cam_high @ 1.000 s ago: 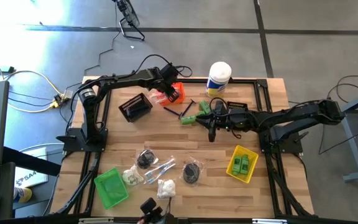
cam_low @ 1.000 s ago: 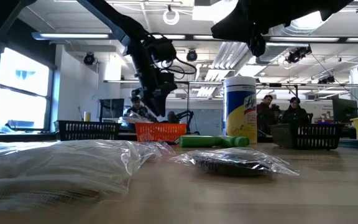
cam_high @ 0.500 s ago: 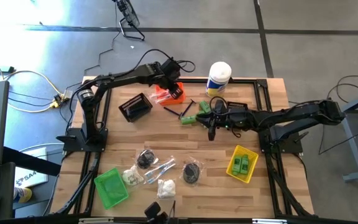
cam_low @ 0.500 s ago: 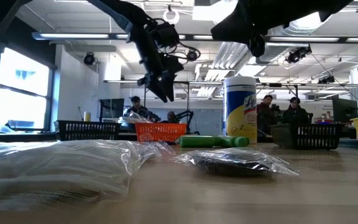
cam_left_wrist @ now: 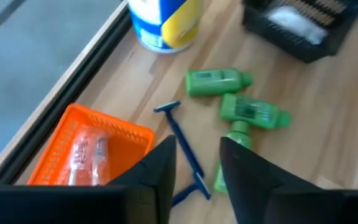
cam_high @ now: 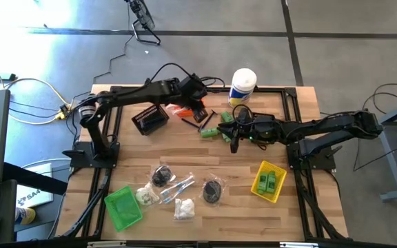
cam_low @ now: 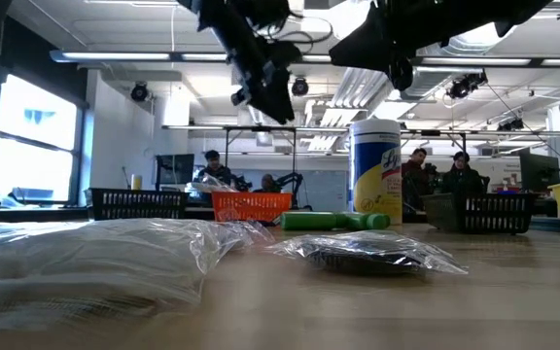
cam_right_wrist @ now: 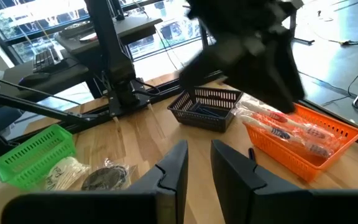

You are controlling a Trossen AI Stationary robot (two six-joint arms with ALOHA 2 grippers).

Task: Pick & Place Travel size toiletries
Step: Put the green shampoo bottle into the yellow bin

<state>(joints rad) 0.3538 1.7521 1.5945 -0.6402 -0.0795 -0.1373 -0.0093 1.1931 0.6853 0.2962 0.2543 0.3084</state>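
On the wooden desk (cam_high: 185, 148) we see sorting partly done: clear-wrapped packets lie in the orange bin (cam_left_wrist: 98, 149), green bottles in the yellow bin (cam_high: 268, 181), puffs beside the green bin (cam_high: 123, 206). Left to place: three green bottles (cam_left_wrist: 247, 112), two blue razors (cam_left_wrist: 182, 149), and wrapped bundles (cam_high: 178, 186) near the front edge. Our left gripper (cam_left_wrist: 194, 165) hovers above the razors, fingers apart, holding nothing. Our right gripper (cam_right_wrist: 197, 165) hangs mid-desk, fingers narrowly parted and empty.
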